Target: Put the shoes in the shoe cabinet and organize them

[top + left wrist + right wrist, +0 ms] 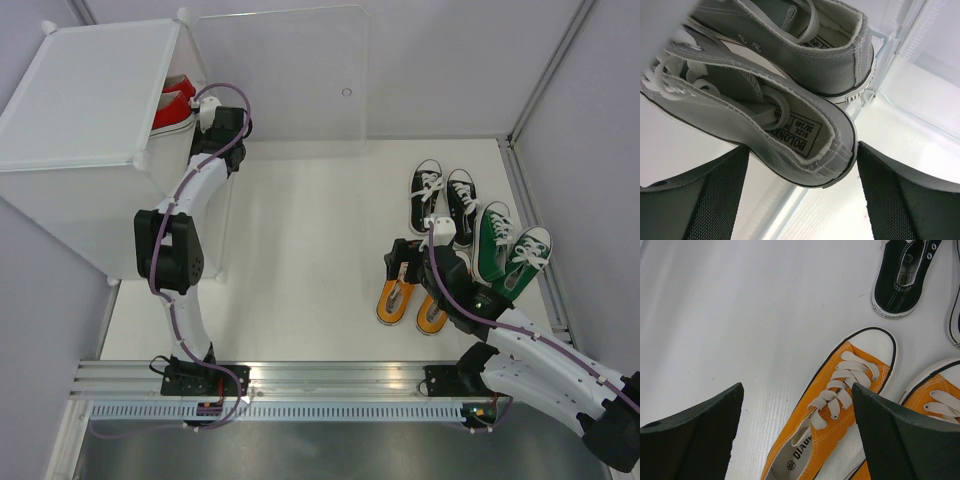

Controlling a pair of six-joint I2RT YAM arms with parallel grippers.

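Observation:
The shoe cabinet stands at the back left with red shoes inside. My left gripper reaches into its opening. In the left wrist view a pair of grey shoes lies on a white shelf. My left gripper stands wide, with both fingertips against the sides of the nearer grey shoe's heel. The other grey shoe lies behind it. My right gripper hangs open above one orange shoe, with its mate beside it.
The clear door panel stands open to the right of the cabinet. Two black shoes and two green shoes lie at the right of the table, near its raised right edge. A black heel shows beyond the orange shoe.

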